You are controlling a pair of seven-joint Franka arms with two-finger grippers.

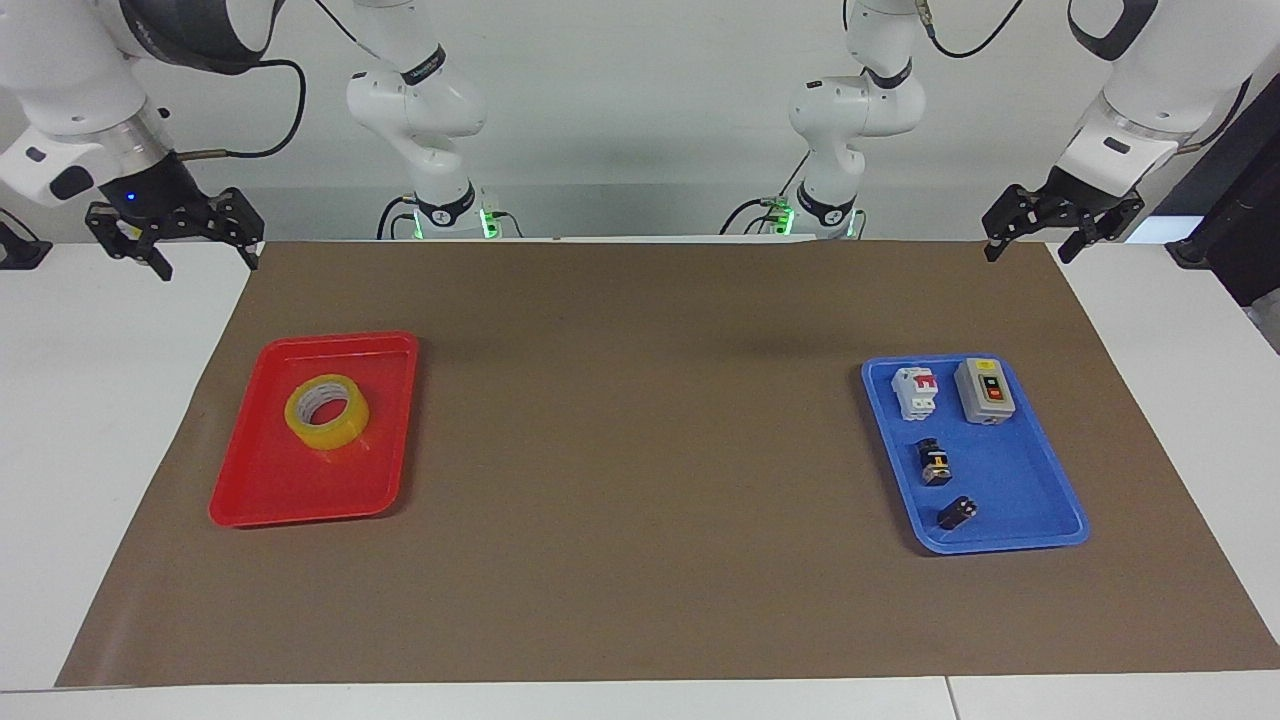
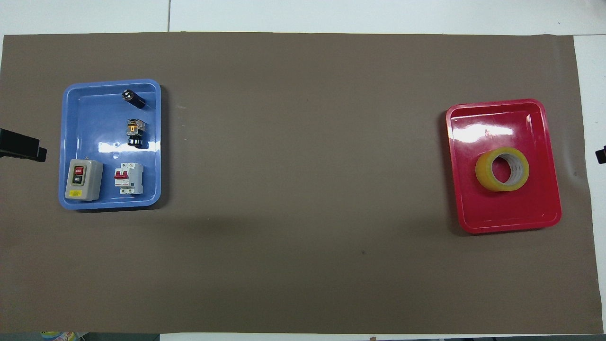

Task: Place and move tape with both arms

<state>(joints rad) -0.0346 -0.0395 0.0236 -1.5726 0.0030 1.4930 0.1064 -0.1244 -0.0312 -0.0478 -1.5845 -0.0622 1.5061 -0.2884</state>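
Tape [image 1: 327, 411] in red tray [image 1: 255, 490]; both fingers spread wide, empty. Labels unreadable.

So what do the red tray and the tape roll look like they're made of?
Red tray: likely moulded plastic with a glossy finish, since bright glare shows on its floor and its rim is rounded. Tape: translucent yellow film, probably plastic, wound on a white core that could be card or plastic.

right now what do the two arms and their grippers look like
Both arms are glossy white with rounded segments and dark grey joint bands. Each ends in a black, claw-like gripper: the left gripper, the right gripper. Black cables loop along both; a small blue light glows on the right wrist.
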